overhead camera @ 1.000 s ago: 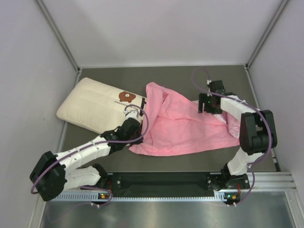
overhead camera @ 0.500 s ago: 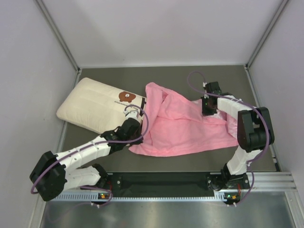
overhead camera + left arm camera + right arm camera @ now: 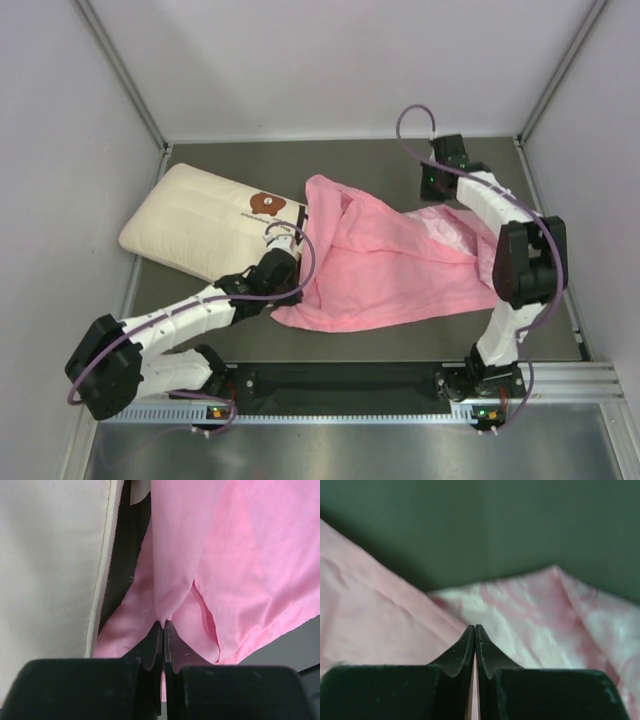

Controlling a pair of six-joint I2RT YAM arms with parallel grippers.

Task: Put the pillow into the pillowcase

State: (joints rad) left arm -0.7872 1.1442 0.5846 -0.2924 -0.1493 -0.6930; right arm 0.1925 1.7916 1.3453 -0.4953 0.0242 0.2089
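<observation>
The cream quilted pillow (image 3: 200, 225) lies at the left of the table, its brown print end toward the pink pillowcase (image 3: 390, 265), which lies crumpled at the centre right. My left gripper (image 3: 289, 258) is at the pillowcase's left edge, beside the pillow's end. In the left wrist view this gripper (image 3: 163, 625) is shut on a fold of the pillowcase (image 3: 240, 555), with the pillow (image 3: 50, 565) to its left. My right gripper (image 3: 433, 196) is at the far right edge. In the right wrist view it (image 3: 475, 628) is shut above the pillowcase (image 3: 370, 625), where the rose-patterned face (image 3: 535, 620) shows.
The dark grey table (image 3: 350, 165) is closed in by pale walls at the left, back and right. A metal rail (image 3: 400, 405) with both arm bases runs along the near edge. A purple cable (image 3: 410, 125) loops above the right wrist.
My right gripper has shut and moved toward the back wall, uncovering the pillowcase's patterned face. The left gripper has stayed in place.
</observation>
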